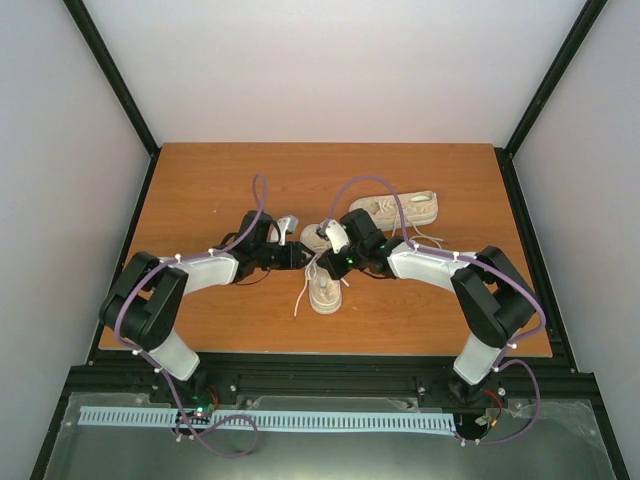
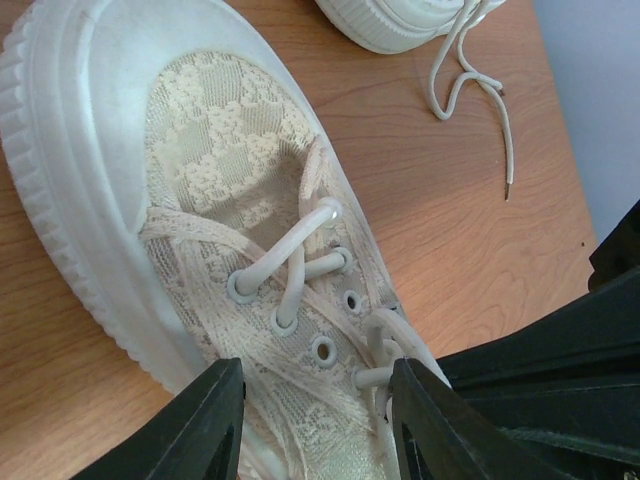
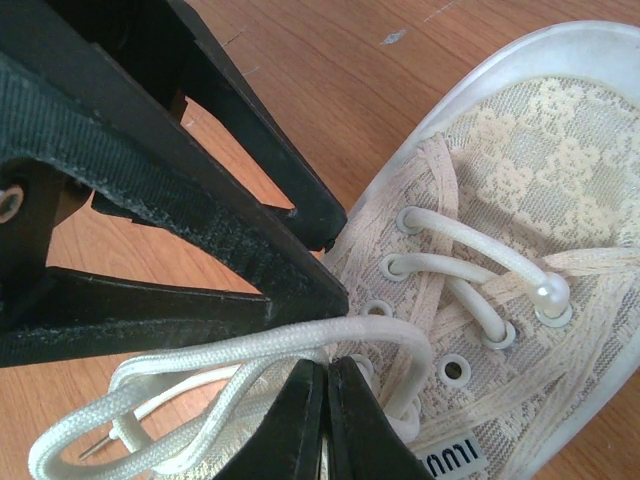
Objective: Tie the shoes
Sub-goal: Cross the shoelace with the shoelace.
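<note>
Centrally in the top view, the shoe (image 1: pixel 325 291) is straddled by the half-open left gripper (image 2: pixel 315 385), while its soft lace (image 3: pixel 200 354), likely best pinched near the eyelets (image 3: pixel 455 370), is clamped by the right gripper (image 3: pixel 325 368).

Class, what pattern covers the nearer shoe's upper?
Cream floral lace; shoe shows best in left wrist view.

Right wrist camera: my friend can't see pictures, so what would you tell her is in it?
The right claw, shut, pinches a loop of white lace beside a cream lacy shoe on a wooden table. The left claw, black and open, fills the left side, with its tips at the shoe's edge.
</note>
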